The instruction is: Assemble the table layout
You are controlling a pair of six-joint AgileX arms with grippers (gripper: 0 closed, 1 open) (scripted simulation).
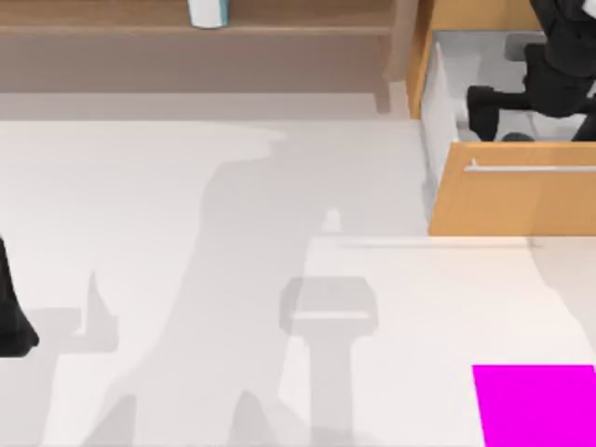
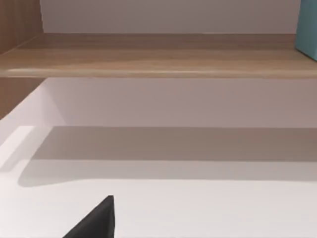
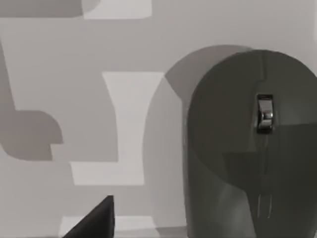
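Observation:
The white table (image 1: 186, 233) spans most of the top view. At its back right stands an orange-wood drawer unit (image 1: 512, 200), pulled open with a white inside. My right gripper (image 1: 494, 107) reaches down into that drawer. Close below it in the right wrist view lies a dark grey computer mouse (image 3: 252, 148) with a silver scroll wheel, resting on the drawer's white floor. My left arm (image 1: 11, 312) stays parked at the table's left edge.
A brown wooden shelf (image 1: 186, 47) runs along the back, also seen from the left wrist (image 2: 158, 54). A white and teal container (image 1: 207, 13) stands on it. A magenta square patch (image 1: 535, 405) marks the table's front right corner.

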